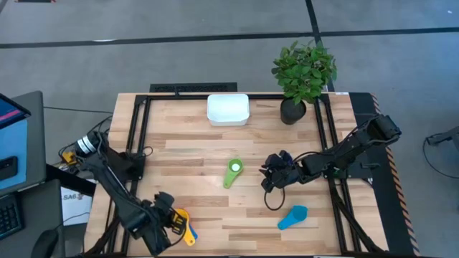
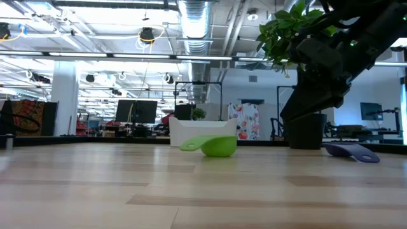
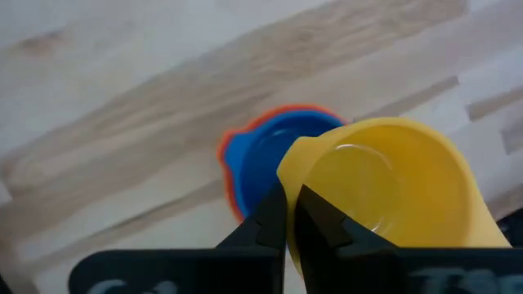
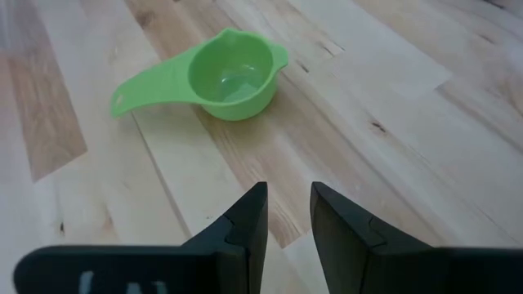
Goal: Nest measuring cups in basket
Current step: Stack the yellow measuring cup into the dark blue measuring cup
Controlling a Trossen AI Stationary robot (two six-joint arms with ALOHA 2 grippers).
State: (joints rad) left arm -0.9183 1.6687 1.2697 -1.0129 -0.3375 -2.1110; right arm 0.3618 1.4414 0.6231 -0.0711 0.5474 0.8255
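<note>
Pincer on the right point(image 1: 270, 174) sits in the middle of the high frame, its fingers a little apart and holding nothing. The green cup point(image 1: 233, 171) lies just to its left on the worktop point(image 1: 186, 154), near but not touching. In the right wrist view the green cup point(image 4: 219, 76) is straight ahead of the fingers point(image 4: 249, 216), and its handle sticks out to one side, across the way the pincer points. The bowl faces up. So my guess is that the right arm is the one to take it, since the left arm is far off at the lower left of the frame.

Left pincer point(image 1: 174, 223) is down at the lower left and is pinching the rim of the yellow cup point(image 3: 392, 192). Under it is a blue cup point(image 3: 274, 159) sitting inside an orange one point(image 3: 233, 147).

A light blue cup point(image 1: 292, 217) lies at the lower right, below the right pincer. The white basket point(image 1: 228, 110) waits at the top middle, well apart from all the cups, with a plant point(image 1: 301, 75) beside it. No cup shows in the basket.
</note>
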